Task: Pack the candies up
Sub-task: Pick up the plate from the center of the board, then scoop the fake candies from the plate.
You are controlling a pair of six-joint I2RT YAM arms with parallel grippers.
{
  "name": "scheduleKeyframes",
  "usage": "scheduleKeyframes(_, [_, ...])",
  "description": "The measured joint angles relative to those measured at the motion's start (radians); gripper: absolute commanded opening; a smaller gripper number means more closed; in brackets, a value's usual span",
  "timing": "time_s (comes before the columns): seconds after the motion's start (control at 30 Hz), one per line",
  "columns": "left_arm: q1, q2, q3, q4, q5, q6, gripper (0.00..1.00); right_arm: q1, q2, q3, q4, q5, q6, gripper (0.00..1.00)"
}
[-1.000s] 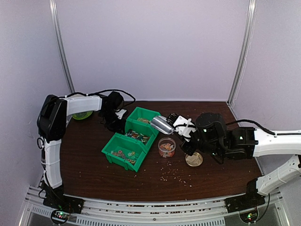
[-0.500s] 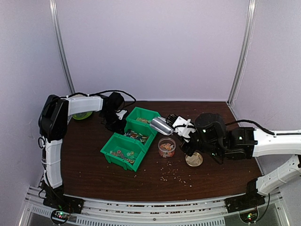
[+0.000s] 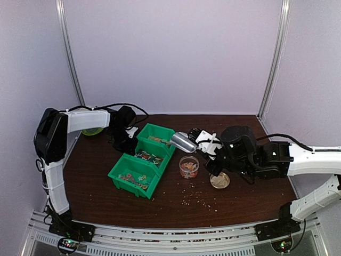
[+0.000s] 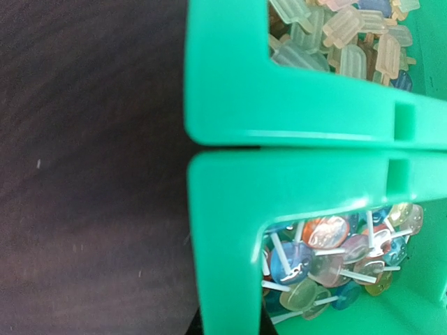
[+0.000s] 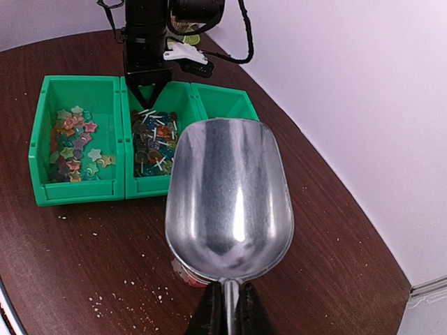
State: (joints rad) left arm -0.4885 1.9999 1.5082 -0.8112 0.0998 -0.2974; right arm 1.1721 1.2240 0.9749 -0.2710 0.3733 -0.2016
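Three joined green bins hold candies: star shapes, lollipops and pale popsicle shapes. My left gripper is shut on the back wall of the middle bin; only the dark tips show at the bottom of the left wrist view. My right gripper is shut on the handle of an empty metal scoop, which hangs just above and behind a small clear jar partly filled with mixed candies. In the right wrist view the jar is mostly hidden under the scoop.
A round gold lid lies right of the jar, under my right arm. Pale crumbs are scattered on the dark table in front of the jar. A green dish sits at the back left corner.
My left gripper closed on the bin wall and the row of bins slid to the left, away from the jar. The right arm and scoop barely moved.
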Motion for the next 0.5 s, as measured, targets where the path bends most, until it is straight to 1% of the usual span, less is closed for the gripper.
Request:
scheduleKeyframes(0.23, [-0.005,-0.159,-0.194,0.001,0.003,-0.014,0.0,0.008,0.014,0.072,-0.057,-0.019,0.006,0.0])
scheduleKeyframes(0.5, [-0.007,-0.246,-0.327,0.054,0.051,-0.016,0.0,0.031,0.081,0.151,-0.094,-0.046,0.002,0.0])
